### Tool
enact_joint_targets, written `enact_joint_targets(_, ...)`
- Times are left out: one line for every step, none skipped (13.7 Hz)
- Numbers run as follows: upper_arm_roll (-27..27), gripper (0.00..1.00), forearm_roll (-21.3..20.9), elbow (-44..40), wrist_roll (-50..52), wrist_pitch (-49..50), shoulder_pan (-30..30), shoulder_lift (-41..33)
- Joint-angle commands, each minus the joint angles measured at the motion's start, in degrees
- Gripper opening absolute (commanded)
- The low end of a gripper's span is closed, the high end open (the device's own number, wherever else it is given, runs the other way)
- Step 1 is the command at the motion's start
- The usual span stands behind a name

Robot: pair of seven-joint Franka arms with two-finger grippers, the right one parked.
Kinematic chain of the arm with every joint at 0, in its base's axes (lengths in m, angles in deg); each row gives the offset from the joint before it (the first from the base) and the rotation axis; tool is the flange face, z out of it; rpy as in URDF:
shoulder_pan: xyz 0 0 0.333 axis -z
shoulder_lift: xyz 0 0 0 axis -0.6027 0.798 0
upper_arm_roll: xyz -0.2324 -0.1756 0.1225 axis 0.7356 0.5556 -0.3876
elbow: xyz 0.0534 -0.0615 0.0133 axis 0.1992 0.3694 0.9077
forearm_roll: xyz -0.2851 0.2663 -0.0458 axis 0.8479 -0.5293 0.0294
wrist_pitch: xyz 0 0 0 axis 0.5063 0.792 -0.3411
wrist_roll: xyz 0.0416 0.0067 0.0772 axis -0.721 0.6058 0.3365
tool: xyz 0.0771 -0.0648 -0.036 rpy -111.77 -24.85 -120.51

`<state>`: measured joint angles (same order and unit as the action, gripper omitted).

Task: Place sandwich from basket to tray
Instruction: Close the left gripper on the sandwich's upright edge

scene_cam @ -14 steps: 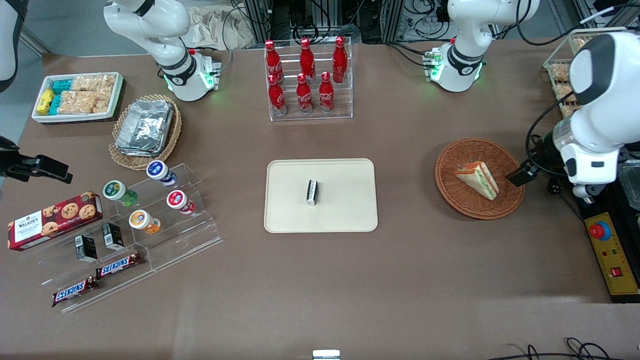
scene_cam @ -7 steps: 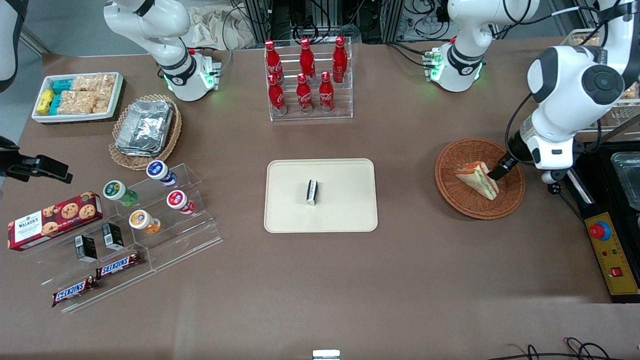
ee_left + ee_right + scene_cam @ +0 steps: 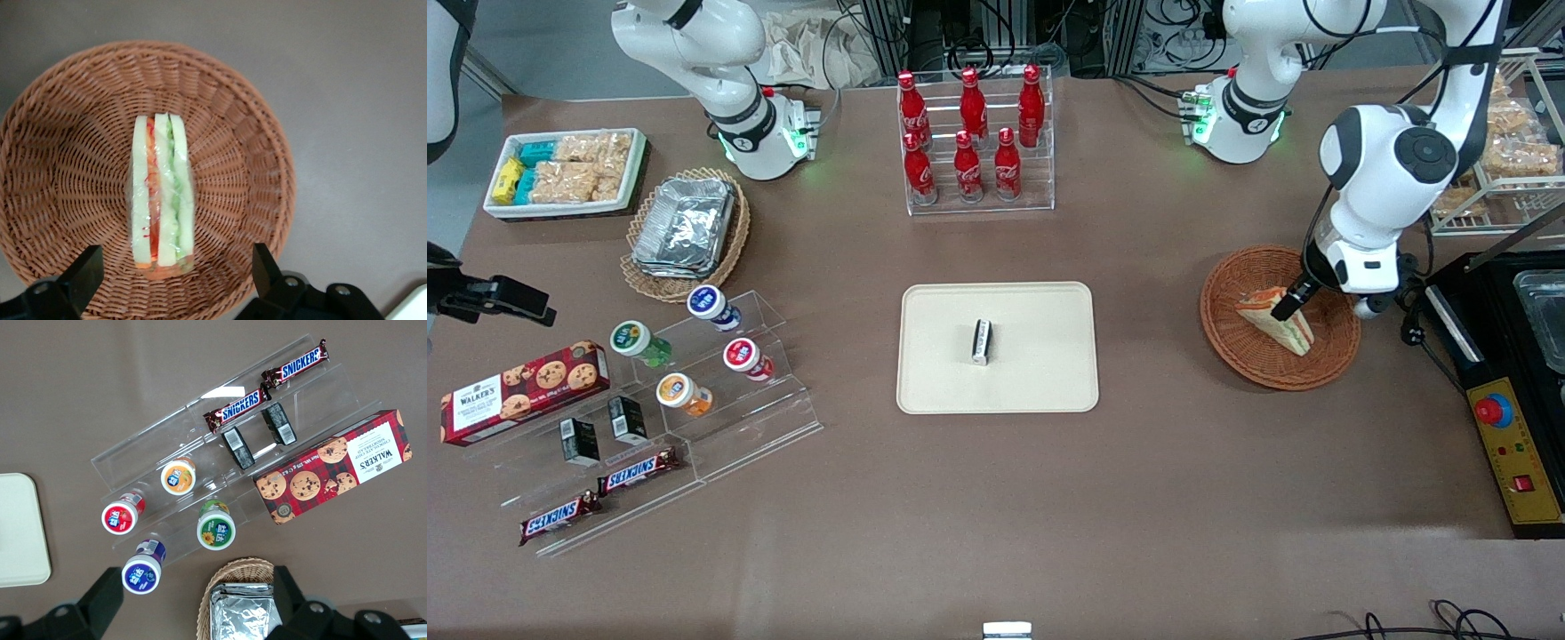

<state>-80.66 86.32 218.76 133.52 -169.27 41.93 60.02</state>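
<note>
One sandwich lies in the basket, filling edge up, between the wide-spread fingers of the gripper, which holds nothing. Over the last second the arm has come down, with a small shift sideways, to hang above the basket (approach done, by my reading; descent and grasp remain). The tray lies well apart, toward the parked arm, carrying one small packet. Legible: Walker's cookie box, Snickers bars.
</note>
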Motion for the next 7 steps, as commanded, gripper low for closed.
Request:
enact_joint_targets(0.6, 0.99, -0.2, 4.0, -2.4, -6.0, -0.6, 0.7)
enact_joint_targets(0.6, 0.99, -0.2, 4.9, -3.4, -8.3, -1.0, 1.9)
enact_joint_targets(0.6, 0.99, -0.2, 5.5, -3.9, -10.0, -1.1, 3.2)
enact_joint_targets(0.6, 0.99, -0.2, 5.9, -4.2, -11.5, -1.1, 4.2)
enact_joint_targets(0.5, 0.99, -0.2, 6.2, -5.1, -12.7, -1.1, 5.3)
enact_joint_targets(0.5, 0.99, -0.1, 6.5, -5.2, -14.4, -1.3, 6.4)
enact_joint_targets(0.4, 0.99, -0.1, 7.1, -5.5, -16.0, -1.3, 7.3)
